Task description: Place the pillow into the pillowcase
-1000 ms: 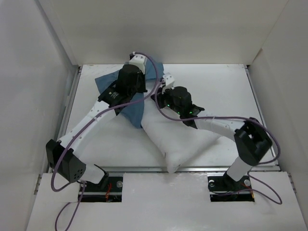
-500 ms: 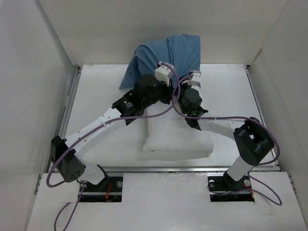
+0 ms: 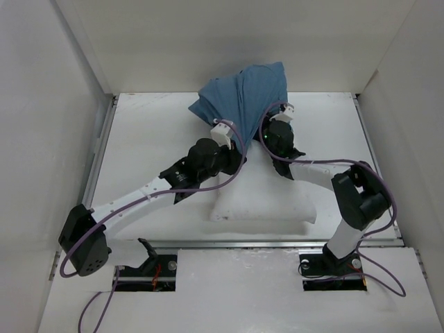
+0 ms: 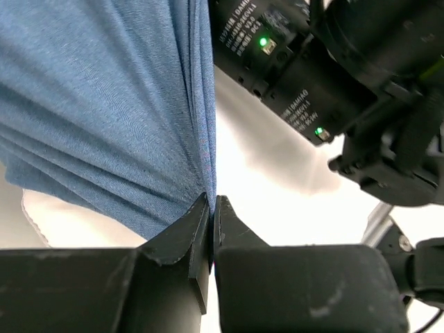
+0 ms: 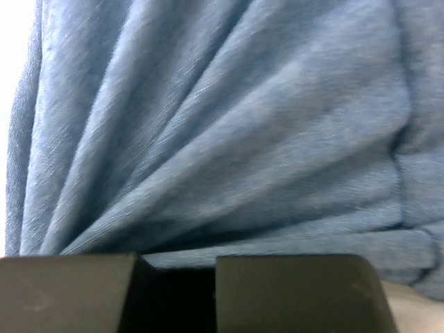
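Observation:
The slate-blue pillowcase (image 3: 246, 90) hangs raised and bunched over the far end of the white pillow (image 3: 263, 198), which lies on the table between the two arms. My left gripper (image 3: 234, 147) is shut on the pillowcase's edge; in the left wrist view its jaws (image 4: 212, 205) pinch the blue cloth (image 4: 104, 104). My right gripper (image 3: 276, 125) holds the cloth's other side. In the right wrist view the blue folds (image 5: 222, 125) fill the frame and fan out from the jaws (image 5: 179, 262). The pillow's far end is hidden under the cloth.
White walls (image 3: 76, 104) enclose the table on the left, back and right. The right arm's black wrist (image 4: 312, 76) is close beside my left gripper. Purple cables (image 3: 326, 166) loop along both arms. The table's near edge (image 3: 229, 243) runs just in front of the pillow.
The pillowcase went from hanging from my grippers at the back left to being lifted high over the pillow's far end. The pillow swung square to the near edge. My left gripper drew nearer and right.

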Available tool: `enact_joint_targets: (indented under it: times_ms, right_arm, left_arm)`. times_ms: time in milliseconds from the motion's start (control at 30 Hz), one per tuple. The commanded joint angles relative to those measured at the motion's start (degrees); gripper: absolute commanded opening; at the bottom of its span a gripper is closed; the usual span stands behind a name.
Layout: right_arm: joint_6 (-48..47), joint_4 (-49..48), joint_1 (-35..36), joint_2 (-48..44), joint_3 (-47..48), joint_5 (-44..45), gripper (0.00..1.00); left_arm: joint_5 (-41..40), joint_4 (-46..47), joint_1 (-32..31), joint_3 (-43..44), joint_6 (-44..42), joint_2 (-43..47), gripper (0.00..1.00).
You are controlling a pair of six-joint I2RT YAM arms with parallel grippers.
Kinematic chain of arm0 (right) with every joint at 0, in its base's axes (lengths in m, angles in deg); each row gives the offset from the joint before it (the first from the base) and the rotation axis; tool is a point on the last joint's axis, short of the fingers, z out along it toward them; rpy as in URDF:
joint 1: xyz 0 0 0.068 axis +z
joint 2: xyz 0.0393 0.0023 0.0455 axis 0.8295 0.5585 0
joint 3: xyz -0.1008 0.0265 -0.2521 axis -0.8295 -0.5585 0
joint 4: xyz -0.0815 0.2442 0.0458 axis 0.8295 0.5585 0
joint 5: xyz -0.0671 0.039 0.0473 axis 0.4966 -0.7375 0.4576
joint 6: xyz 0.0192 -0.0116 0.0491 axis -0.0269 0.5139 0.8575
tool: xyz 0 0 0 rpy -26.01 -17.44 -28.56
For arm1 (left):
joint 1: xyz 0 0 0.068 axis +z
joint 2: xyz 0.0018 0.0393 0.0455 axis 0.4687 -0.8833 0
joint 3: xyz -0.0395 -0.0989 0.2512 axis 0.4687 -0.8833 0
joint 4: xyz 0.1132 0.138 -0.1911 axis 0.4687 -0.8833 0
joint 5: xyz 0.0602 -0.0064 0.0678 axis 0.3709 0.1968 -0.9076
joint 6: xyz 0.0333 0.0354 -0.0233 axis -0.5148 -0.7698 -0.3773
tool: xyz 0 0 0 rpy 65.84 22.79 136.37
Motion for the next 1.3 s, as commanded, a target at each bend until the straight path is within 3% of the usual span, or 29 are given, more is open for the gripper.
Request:
enact_joint_targets:
  times_ms: [0,33,100,133,233,300,500,567,767,900,1033,1267]
  right_arm:
    - [0.4,-8.0,-8.5,0.5,4.5,5.4,0.04]
    - [-0.4,-7.4,-8.5,-0.4,3.4,3.4,0.20]
    - [-4.9,-7.4,-8.5,-2.6,1.4,-2.3,0.42]
    - [-6.6,-7.4,-8.5,-4.1,-0.9,-9.6,0.60]
    - [-12.9,-3.0,-8.5,-10.5,-3.2,-21.6,0.84]
    - [-17.6,8.6,-8.5,-14.8,-2.2,-24.8,0.93]
    - [-25.5,29.6,-8.5,-23.6,3.2,-21.7,1.00]
    - [-32.0,39.6,-8.5,-24.8,6.3,-21.6,1.00]
    - [-50.3,54.0,-8.5,-25.5,8.9,-26.8,1.00]
    - [-57.9,57.3,-8.5,-25.0,6.8,-27.3,1.00]
    - [-64.7,57.4,-8.0,-24.6,3.4,-41.7,1.00]
    - [-63.5,50.7,-5.3,-12.5,3.4,-44.7,1.00]
  left_arm:
    - [16.9,-15.7,-5.3,-3.0,6.1,4.2,0.00]
    - [16.0,-16.4,-5.3,-3.0,6.1,4.2,0.00]
    - [10.6,-16.4,-5.3,-1.3,5.6,3.6,0.00]
    - [8.8,-16.4,-5.3,-0.3,5.0,2.6,0.00]
    - [0.9,-15.1,-5.3,5.8,3.6,-2.2,0.00]
    - [-2.8,-13.7,-5.3,10.8,2.2,-5.5,0.00]
    - [-11.7,-16.0,-2.4,20.5,-1.6,-8.3,0.00]
    - [-15.2,-18.0,-2.4,23.9,-3.3,-9.0,0.00]
    - [-16.0,-20.2,-1.1,29.8,-5.3,-12.2,0.00]
    - [-16.1,-21.6,-0.5,31.6,-5.8,-13.5,0.00]
    - [-16.1,-22.7,0.1,33.7,-5.8,-15.2,0.00]
    - [-15.1,-23.9,0.6,35.5,-6.3,-16.5,0.00]
